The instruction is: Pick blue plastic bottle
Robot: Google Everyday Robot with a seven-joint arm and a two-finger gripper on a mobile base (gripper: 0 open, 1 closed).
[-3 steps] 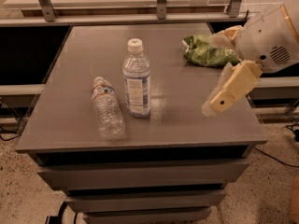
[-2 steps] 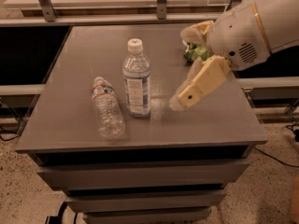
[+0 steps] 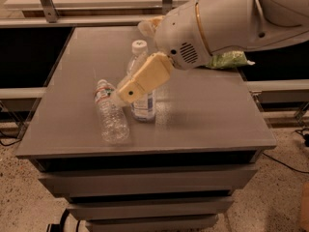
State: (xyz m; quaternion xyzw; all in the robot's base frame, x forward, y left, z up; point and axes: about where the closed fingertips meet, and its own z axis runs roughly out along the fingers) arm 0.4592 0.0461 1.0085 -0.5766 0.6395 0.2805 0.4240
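Note:
The blue plastic bottle (image 3: 144, 108) stands upright near the middle of the grey table (image 3: 203, 124), with its white cap (image 3: 139, 45) showing. My gripper (image 3: 135, 61) reaches in from the right at the bottle. It is open. One cream finger (image 3: 143, 79) crosses in front of the bottle's upper body, and the other finger (image 3: 148, 25) shows behind it, by the cap. The bottle stands on the table.
A smaller crinkled clear bottle (image 3: 111, 116) with a red-banded label lies on its side just left of the standing bottle. A green bag (image 3: 231, 59) lies at the table's right back, partly hidden by my arm. A shelf rail runs behind the table.
My gripper has swept left across the table from its right side and now sits over the upright bottle. Neither bottle has moved.

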